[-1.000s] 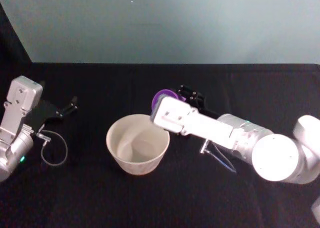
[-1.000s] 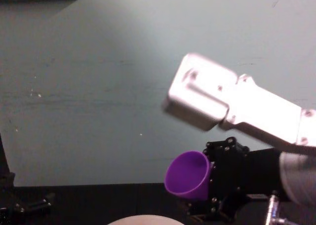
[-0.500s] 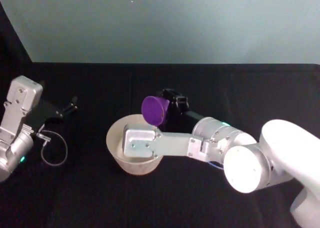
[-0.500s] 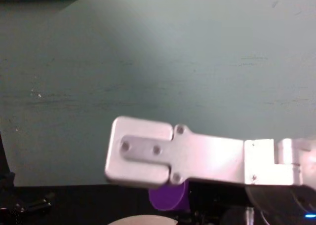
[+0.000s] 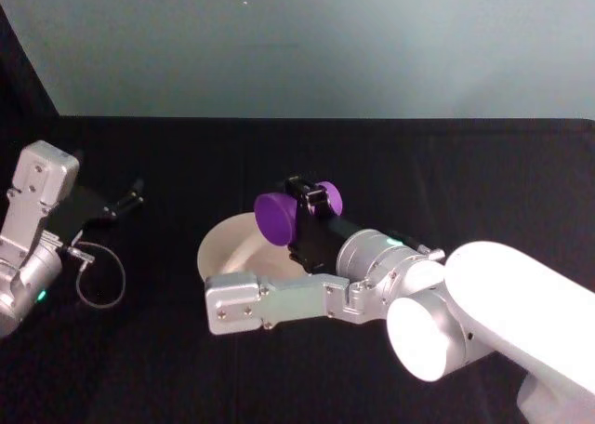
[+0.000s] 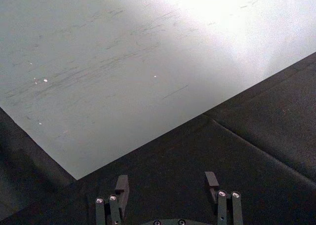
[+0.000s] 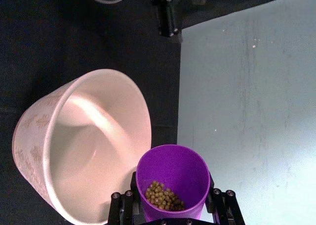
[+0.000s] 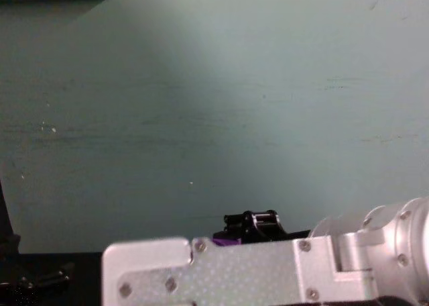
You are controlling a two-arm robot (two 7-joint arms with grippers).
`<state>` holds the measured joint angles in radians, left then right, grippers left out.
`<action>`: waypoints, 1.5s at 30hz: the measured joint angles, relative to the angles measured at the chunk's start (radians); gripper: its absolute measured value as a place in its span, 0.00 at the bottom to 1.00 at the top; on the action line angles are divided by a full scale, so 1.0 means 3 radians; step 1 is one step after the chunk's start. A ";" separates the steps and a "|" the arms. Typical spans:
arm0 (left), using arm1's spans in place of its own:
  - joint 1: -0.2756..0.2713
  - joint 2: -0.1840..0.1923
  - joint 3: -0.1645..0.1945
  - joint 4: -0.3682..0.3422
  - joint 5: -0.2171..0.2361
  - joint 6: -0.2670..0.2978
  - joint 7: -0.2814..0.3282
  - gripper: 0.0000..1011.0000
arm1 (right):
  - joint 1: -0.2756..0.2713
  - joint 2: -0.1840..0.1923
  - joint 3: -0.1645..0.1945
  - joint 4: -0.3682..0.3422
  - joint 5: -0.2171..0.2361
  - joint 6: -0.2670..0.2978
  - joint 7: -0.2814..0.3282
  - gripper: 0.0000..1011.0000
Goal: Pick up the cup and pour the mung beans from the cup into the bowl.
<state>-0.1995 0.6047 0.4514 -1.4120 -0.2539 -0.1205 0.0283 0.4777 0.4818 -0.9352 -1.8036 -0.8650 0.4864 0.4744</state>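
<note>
Purple plastic sits clamped in my right gripper (image 5: pixel 305 221). The cup (image 5: pixel 277 218) is tipped well over, mouth toward the bowl, and hangs above the far right edge of the bowl (image 5: pixel 226 245). In the right wrist view I see mung beans (image 7: pixel 163 195) pooled inside the cup, whose rim is just beside the bowl's rim. The fingers press on both sides of the cup wall. My left gripper (image 5: pixel 127 202) rests at the left side of the black table (image 5: pixel 186 154), fingers (image 6: pixel 121 184) spread apart and empty.
</note>
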 joint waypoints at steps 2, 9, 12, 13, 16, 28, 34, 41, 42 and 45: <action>0.0000 0.0000 0.0000 0.0000 0.0000 0.0000 0.0000 0.99 | 0.0023 -0.0012 -0.0043 0.0020 -0.0088 0.0000 0.0029 0.72; 0.0000 0.0000 0.0000 0.0000 0.0000 0.0000 0.0000 0.99 | 0.0076 -0.0042 -0.0151 0.0044 -0.0356 -0.0002 0.0114 0.72; 0.0000 0.0000 0.0000 0.0000 0.0000 0.0000 0.0000 0.99 | 0.0094 -0.0052 -0.0191 0.0053 -0.0466 0.0005 0.0149 0.72; 0.0000 0.0000 0.0000 0.0000 0.0000 0.0000 0.0000 0.99 | 0.0097 -0.0055 -0.0199 0.0056 -0.0488 0.0006 0.0157 0.72; 0.0000 0.0000 0.0000 0.0000 0.0000 0.0000 0.0000 0.99 | 0.0102 -0.0066 -0.0221 0.0066 -0.0573 0.0009 0.0191 0.72; 0.0000 0.0000 0.0000 0.0000 0.0000 0.0000 0.0000 0.99 | 0.0097 -0.0099 -0.0283 0.0090 -0.0853 -0.0004 0.0271 0.72; 0.0000 0.0000 0.0000 0.0000 0.0000 0.0000 0.0000 0.99 | 0.0068 -0.0124 -0.0256 0.0096 -0.0910 -0.0029 0.0292 0.72; 0.0000 0.0000 0.0000 0.0000 0.0000 0.0000 0.0000 0.99 | 0.0045 -0.0150 -0.0242 0.0096 -0.1006 -0.0044 0.0323 0.72; 0.0000 0.0000 0.0000 0.0000 0.0000 0.0000 0.0000 0.99 | 0.0043 -0.0154 -0.0240 0.0096 -0.1015 -0.0045 0.0328 0.72; 0.0000 0.0000 0.0000 0.0000 0.0000 0.0000 0.0000 0.99 | 0.0034 -0.0164 -0.0230 0.0096 -0.1051 -0.0053 0.0340 0.72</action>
<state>-0.1996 0.6047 0.4514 -1.4120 -0.2539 -0.1206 0.0283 0.4879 0.4325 -1.0043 -1.7749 -1.1802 0.4704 0.5763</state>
